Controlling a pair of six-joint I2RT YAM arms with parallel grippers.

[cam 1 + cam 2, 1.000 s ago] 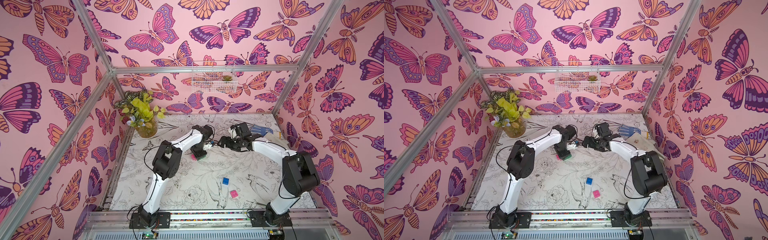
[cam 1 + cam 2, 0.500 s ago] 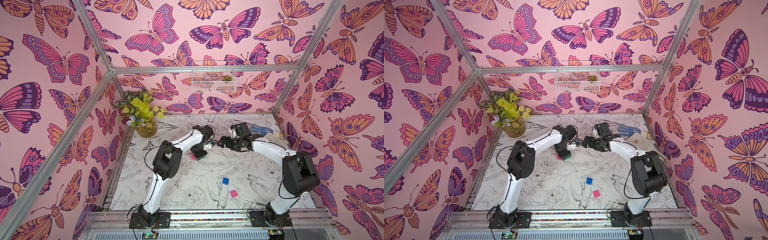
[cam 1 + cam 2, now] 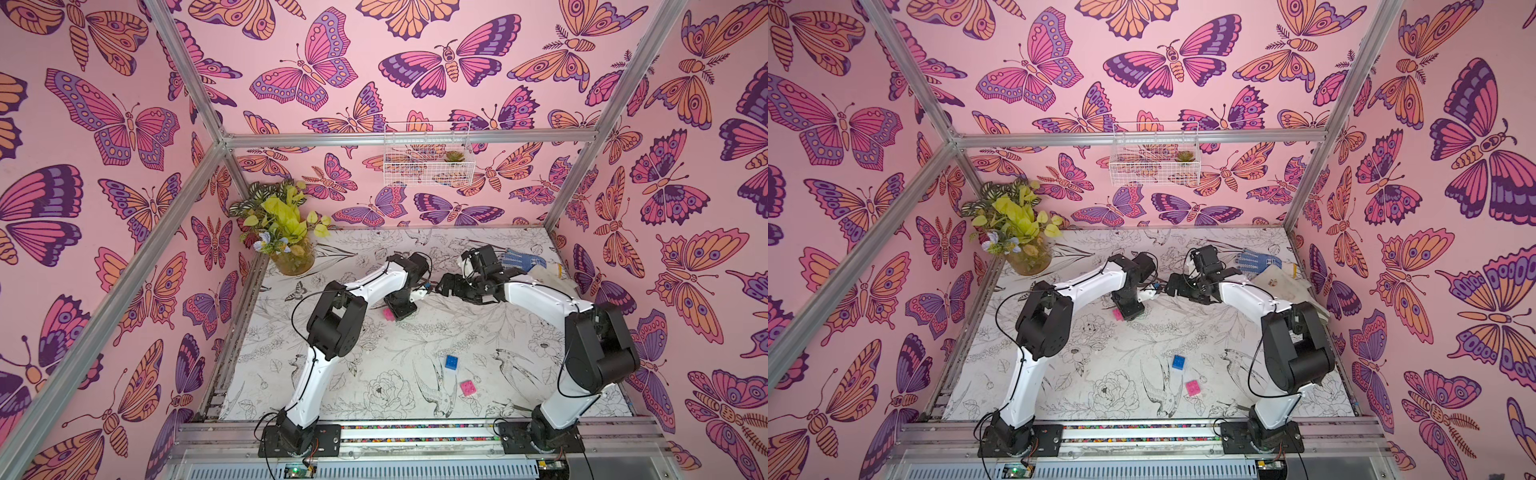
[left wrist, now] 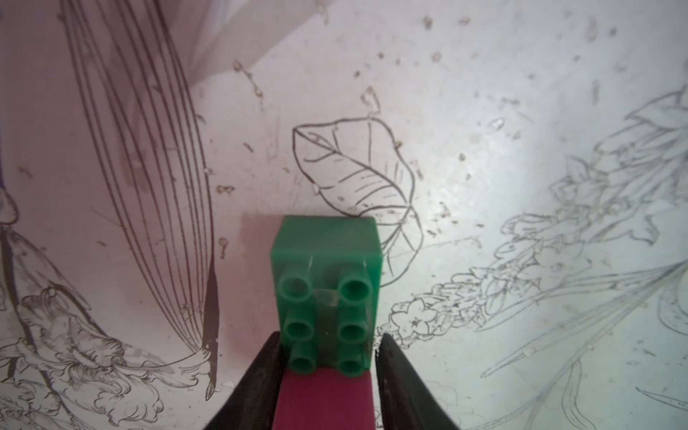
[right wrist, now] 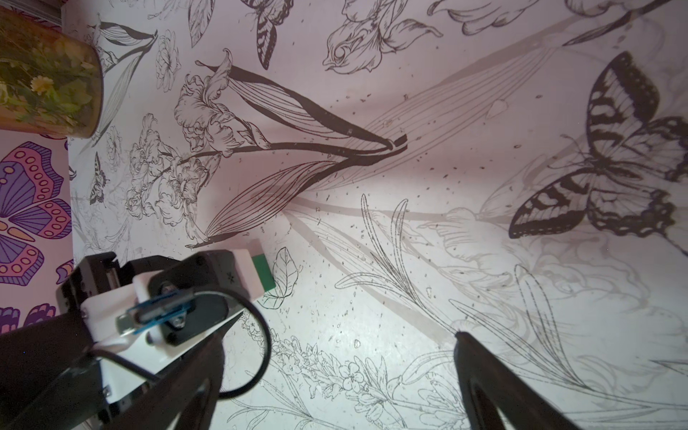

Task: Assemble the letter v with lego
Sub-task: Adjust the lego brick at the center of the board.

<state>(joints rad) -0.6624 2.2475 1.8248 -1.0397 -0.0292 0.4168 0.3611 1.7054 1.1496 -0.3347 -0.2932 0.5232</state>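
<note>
Only the left arm has moved, slightly, since a second ago. The left gripper stays clamped on the green brick, pink brick joined, low over the table. The right gripper gapes empty. The blue brick lies loose, so the V is barely begun.

The white tabletop, printed all over with black line drawings of flowers, birds and butterflies, carries few things. In its far left corner stands a round glass vase of yellow-green leaves. Toward the far right lies a blue dotted fabric glove, just beside a pale flat sheet. Nearer the front, right of centre, a blue square studded plastic brick and a pink square studded brick lie near each other but apart. Mid-table a second pink brick shows. In the left wrist view a long green studded brick rests over a drawn leaf, with a dark pink piece on its end; whether that is the mid-table pink one cannot be told.
</note>
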